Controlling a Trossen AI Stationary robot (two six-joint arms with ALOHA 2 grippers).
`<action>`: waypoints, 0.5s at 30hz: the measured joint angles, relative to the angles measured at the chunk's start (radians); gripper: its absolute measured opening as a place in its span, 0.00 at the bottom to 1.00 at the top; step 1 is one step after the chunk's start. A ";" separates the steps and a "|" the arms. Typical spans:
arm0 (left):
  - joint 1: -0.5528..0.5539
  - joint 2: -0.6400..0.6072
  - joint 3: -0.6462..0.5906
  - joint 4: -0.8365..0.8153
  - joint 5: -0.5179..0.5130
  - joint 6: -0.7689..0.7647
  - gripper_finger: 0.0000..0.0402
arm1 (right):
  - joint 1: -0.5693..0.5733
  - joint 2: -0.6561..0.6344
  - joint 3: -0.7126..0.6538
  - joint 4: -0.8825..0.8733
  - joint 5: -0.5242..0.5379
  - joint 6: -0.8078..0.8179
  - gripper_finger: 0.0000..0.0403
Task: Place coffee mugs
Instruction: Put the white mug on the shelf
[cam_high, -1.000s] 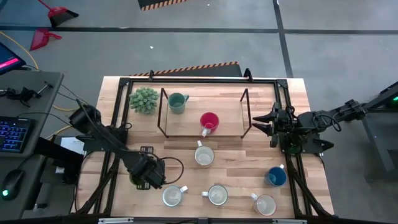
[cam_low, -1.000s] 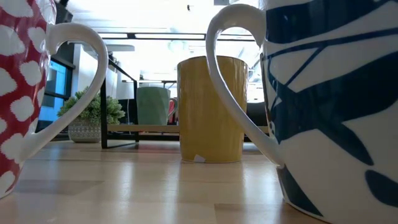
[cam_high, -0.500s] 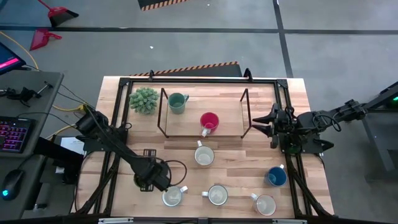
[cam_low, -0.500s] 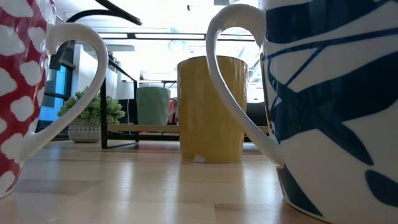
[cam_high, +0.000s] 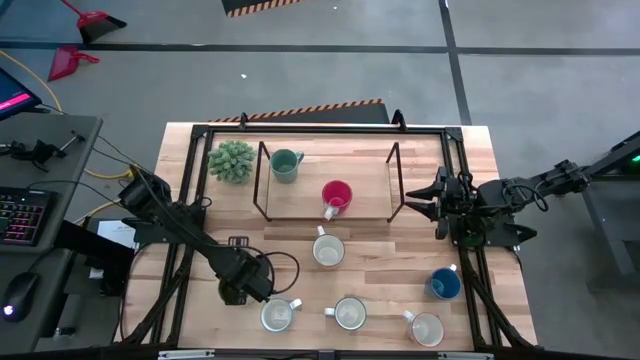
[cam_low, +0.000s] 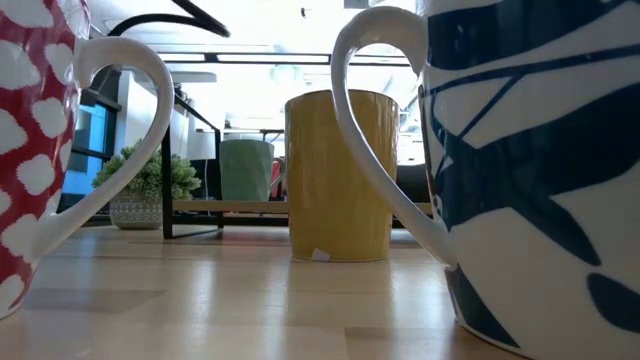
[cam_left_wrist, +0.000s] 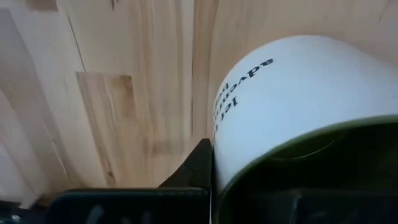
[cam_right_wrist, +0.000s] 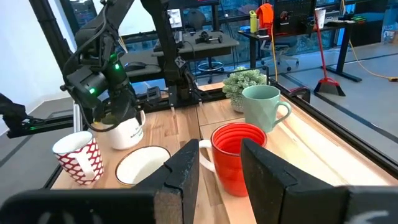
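My left gripper points down near the table's front left, shut on a white mug with dark lettering and a dark green inside. The right wrist view shows this mug standing on the table under that gripper. A teal mug and a red mug sit on the black wire rack. My right gripper hangs open at the table's right edge, level, holding nothing. My left gripper comes at the white mug from above, at its rim. One finger lies against the outside of the wall. The other finger is lost in the mug's dark inside. The mug stands upright on the table.
A spiky potted plant stands at the far left. Loose mugs: one white mid-table, blue at the right, three white ones along the near edge. A black frame runs round the table.
My left gripper has edged a little toward the table's right edge over the white mug and tipped slightly. My right arm has kept still.
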 joint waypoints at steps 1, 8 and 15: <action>0.000 0.000 0.000 -0.002 0.009 -0.014 0.02 | 0.000 0.000 0.000 -0.001 0.000 0.000 0.26; 0.029 -0.083 -0.002 -0.078 0.017 -0.088 0.02 | 0.000 0.000 0.000 -0.004 -0.004 0.000 0.26; 0.095 -0.299 -0.001 -0.108 -0.028 -0.216 0.02 | 0.000 0.000 0.000 -0.005 -0.008 0.000 0.26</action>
